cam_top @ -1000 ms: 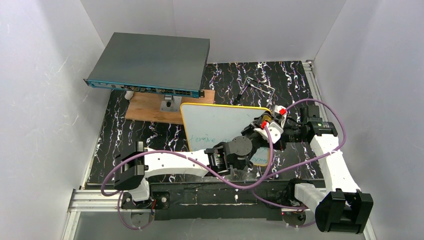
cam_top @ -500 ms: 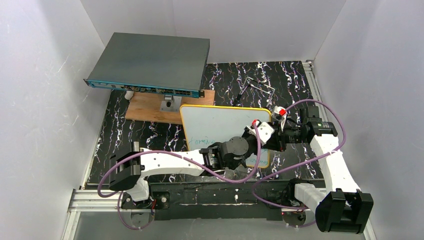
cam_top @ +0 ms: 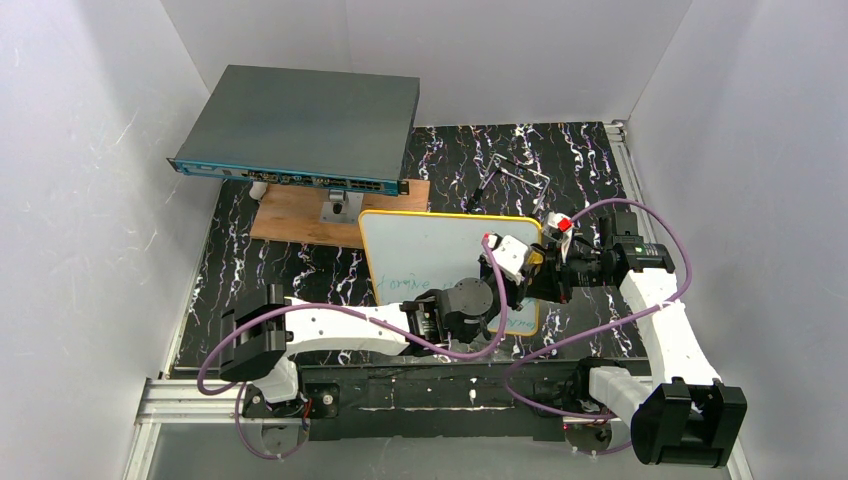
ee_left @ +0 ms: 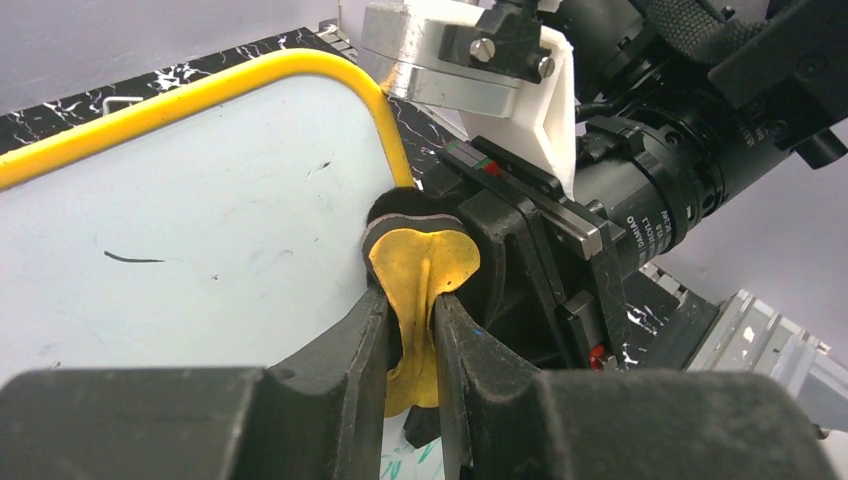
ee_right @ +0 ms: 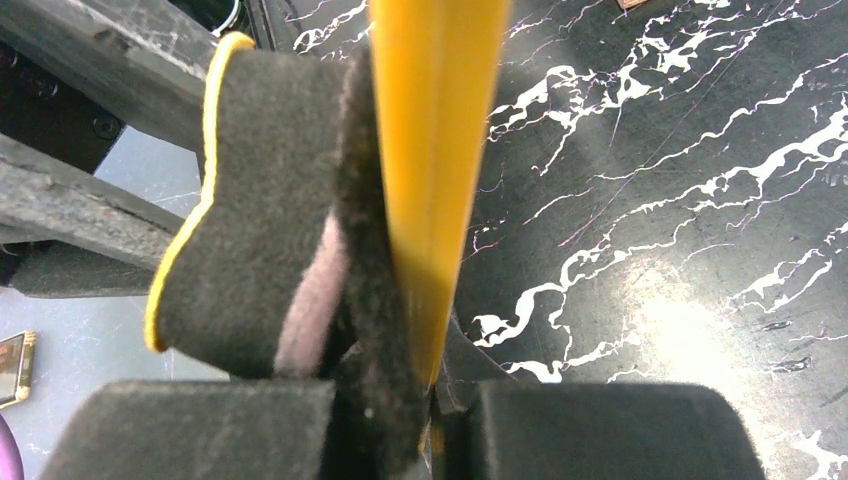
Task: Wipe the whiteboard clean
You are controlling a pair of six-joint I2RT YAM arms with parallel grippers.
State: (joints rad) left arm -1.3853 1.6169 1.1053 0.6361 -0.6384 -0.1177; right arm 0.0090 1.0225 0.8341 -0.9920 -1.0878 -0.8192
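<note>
Left tool (ee_left: 410, 300): clamped on a yellow-and-black eraser (ee_left: 420, 262), which sits at the right edge of the whiteboard (ee_left: 200, 200).
Right tool (ee_right: 425, 405): closed on the board's yellow frame, just beside the eraser; we judge it steadies the board.
Change: our left wrist has turned and come down a little in the last second.
Writing (cam_top: 408, 283): green marks remain low on the board at mid-counter, so wiping is unfinished.
In the way: both tools crowd that edge.
Farther: wooden board (cam_top: 290, 215), grey box (cam_top: 300, 125), perhaps a bent wire (cam_top: 520, 170) on the counter (cam_top: 600, 160).
</note>
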